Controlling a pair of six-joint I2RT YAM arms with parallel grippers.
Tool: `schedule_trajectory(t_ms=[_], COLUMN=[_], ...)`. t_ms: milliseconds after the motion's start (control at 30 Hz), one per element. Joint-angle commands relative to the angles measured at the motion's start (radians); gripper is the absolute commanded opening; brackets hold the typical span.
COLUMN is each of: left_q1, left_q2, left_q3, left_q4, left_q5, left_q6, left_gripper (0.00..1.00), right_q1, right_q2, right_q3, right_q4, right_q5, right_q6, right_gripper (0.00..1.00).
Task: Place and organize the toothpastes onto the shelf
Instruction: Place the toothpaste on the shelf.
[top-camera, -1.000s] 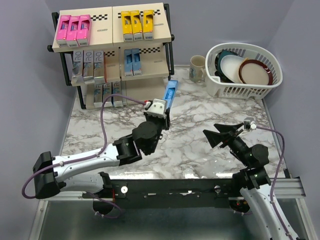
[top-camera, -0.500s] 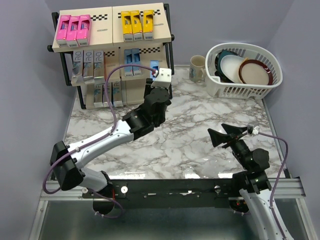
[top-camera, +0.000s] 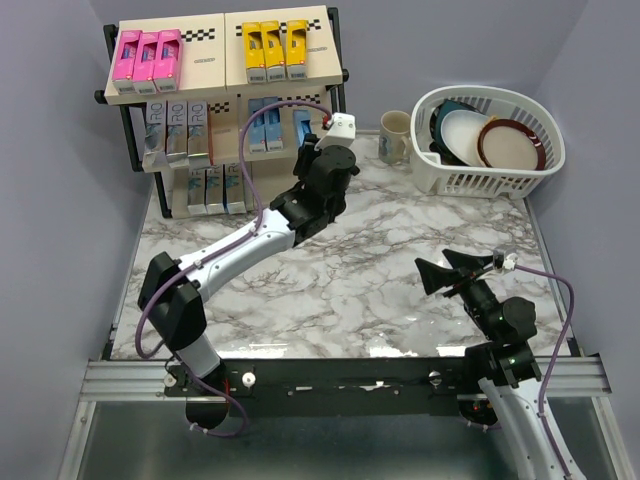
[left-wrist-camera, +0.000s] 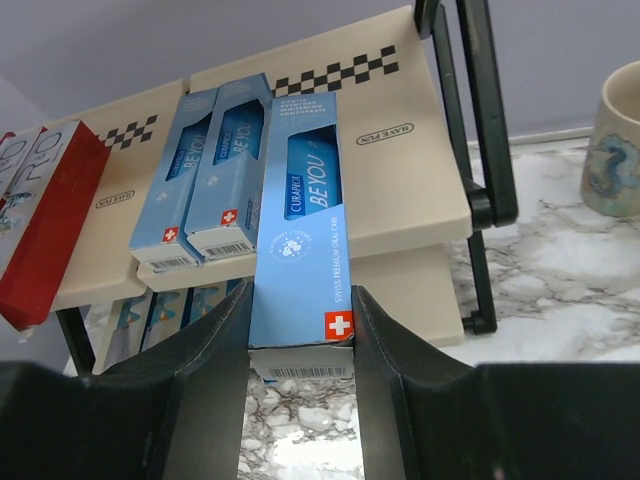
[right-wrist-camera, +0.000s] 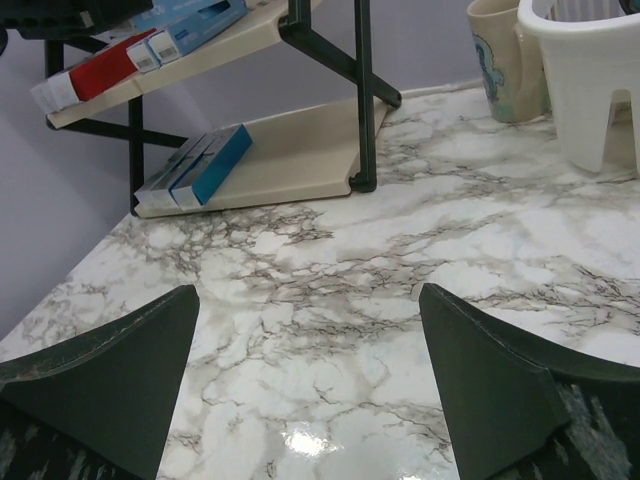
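Firmly, a light blue carton (left-wrist-camera: 305, 230) is clamped between the fingers of the left gripper (left-wrist-camera: 300, 320), which are closed on its long sides. It is held over the middle board of the shelf (left-wrist-camera: 400, 170), just right of two matching cartons (left-wrist-camera: 215, 170). The right gripper (right-wrist-camera: 307, 300) is spread wide and empty above the marble table (right-wrist-camera: 330, 240), well apart from the shelf.

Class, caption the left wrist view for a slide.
Left tool holds a blue toothpaste carton beside two others on the shelf.
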Motion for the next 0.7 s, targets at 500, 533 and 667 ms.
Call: schedule_trajectory(t_ms=[500,533,667], left_q1=[0.126,0.130,0.142], left_q2=[0.115,0.118,0.138], left_q3=[0.028,0.026,0.027], left_q4=[0.182,0.188,0.225], left_q5=[0.093,0.097,0.101], left_q6=[0.089,0.092,0.127], left_gripper=[0.19,0.19,0.20], right_q1=[0.005,0.007,0.007], right_q2=[0.013,0.014,0.013], right_q3=[-0.024,-0.024,-0.026], right_q4=[0.012,0.013,0.015], right_q5=[-0.016,-0.019,-0.028], right_q6=[0.013,0.012,0.013], right_gripper=[1.00,1.00,1.00])
